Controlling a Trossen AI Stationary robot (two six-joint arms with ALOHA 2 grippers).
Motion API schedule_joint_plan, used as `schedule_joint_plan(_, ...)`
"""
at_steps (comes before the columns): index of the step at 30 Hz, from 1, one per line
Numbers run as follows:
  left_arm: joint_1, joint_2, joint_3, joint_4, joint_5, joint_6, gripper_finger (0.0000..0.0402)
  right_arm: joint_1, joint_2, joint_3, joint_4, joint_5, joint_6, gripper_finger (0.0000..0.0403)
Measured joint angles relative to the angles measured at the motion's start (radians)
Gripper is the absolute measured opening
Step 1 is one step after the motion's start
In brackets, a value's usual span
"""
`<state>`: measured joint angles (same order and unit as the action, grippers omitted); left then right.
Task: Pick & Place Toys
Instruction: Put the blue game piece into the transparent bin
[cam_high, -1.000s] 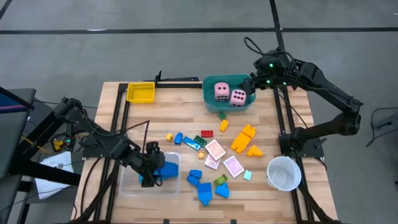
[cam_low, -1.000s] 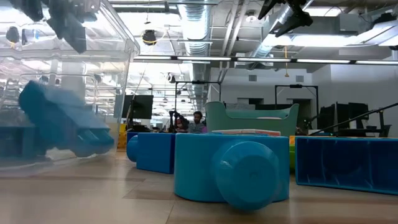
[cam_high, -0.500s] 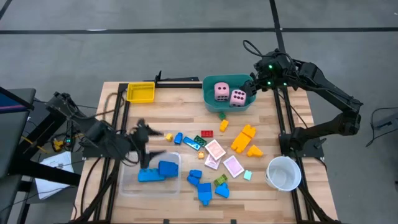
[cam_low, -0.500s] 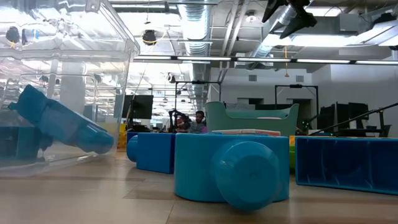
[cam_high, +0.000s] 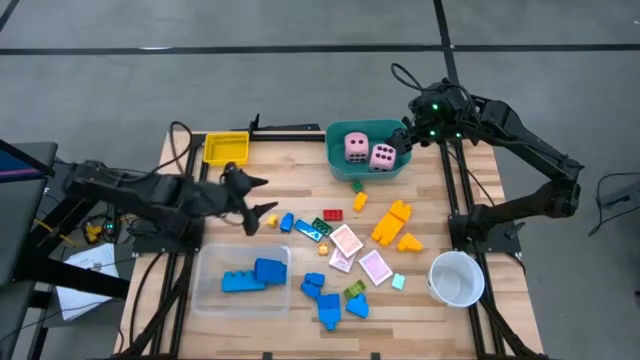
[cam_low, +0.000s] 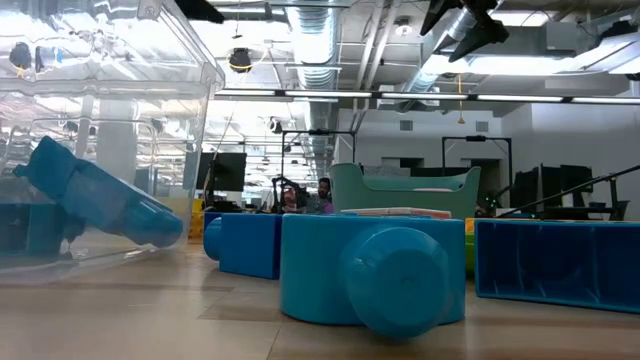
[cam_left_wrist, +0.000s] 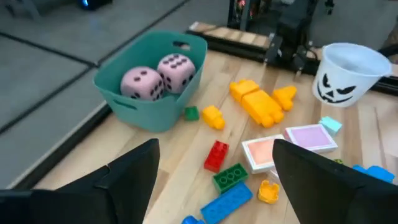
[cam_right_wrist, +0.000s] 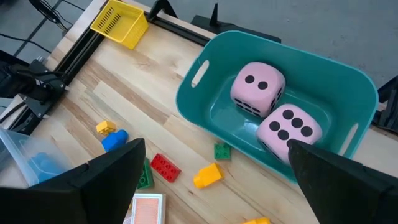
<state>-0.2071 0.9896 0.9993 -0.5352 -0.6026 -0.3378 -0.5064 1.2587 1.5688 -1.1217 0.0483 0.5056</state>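
Note:
Two pink dice (cam_high: 367, 152) lie in the teal tub (cam_high: 340, 165). Two blue blocks (cam_high: 255, 274) lie in the clear tray (cam_high: 205, 295); one (cam_low: 95, 205) leans tilted there. Loose blue, red, green and yellow blocks (cam_high: 310, 226), orange blocks (cam_high: 392, 222), more blue blocks (cam_high: 325, 298) and pink-white cards (cam_high: 346, 245) lie on the table's middle. My left gripper (cam_high: 258, 197) hangs open and empty above the table left of the loose blocks, pointing toward them (cam_left_wrist: 216, 149). My right gripper (cam_high: 402, 140) waits open above the tub's right end (cam_right_wrist: 214, 152).
A yellow tray (cam_high: 226, 148) stands at the far left. A white cup with a face (cam_high: 457, 278) stands near the right front. Black frame rails (cam_high: 455, 190) run along both sides. Bare wood lies between the yellow tray and the clear tray.
My left gripper has risen out of the clear tray and swung toward the far edge and the loose blocks, tipping from pointing down to a strong slant. A blue block that was moving in the tray has come to rest tilted there.

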Motion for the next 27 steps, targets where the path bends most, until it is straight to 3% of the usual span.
schedule_joint_plan(4,0.145,0.109,0.047,-0.023,0.148,-0.003,0.0301,0.000,0.000,0.000,0.005,0.000,0.011,0.0386)
schedule_joint_plan(8,0.264,0.253,0.191,-0.095,0.230,-0.003,0.0301,0.000,0.000,0.000,0.012,0.000,0.019,0.0386)
schedule_joint_plan(14,0.405,0.493,0.486,-0.367,0.286,-0.101,0.0301,0.000,0.000,0.000,0.018,0.000,0.033,0.0386)
schedule_joint_plan(18,0.469,0.642,0.621,-0.581,0.387,-0.188,0.0301,0.000,0.000,0.000,0.018,0.000,0.037,0.0386)
schedule_joint_plan(23,0.499,0.789,0.648,-0.752,0.510,-0.258,0.0301,0.000,0.004,0.000,0.031,0.001,0.037,0.0386)
schedule_joint_plan(27,0.495,0.908,0.648,-0.784,0.584,-0.274,0.0301,0.000,0.011,0.001,0.052,0.002,0.036,0.0386)
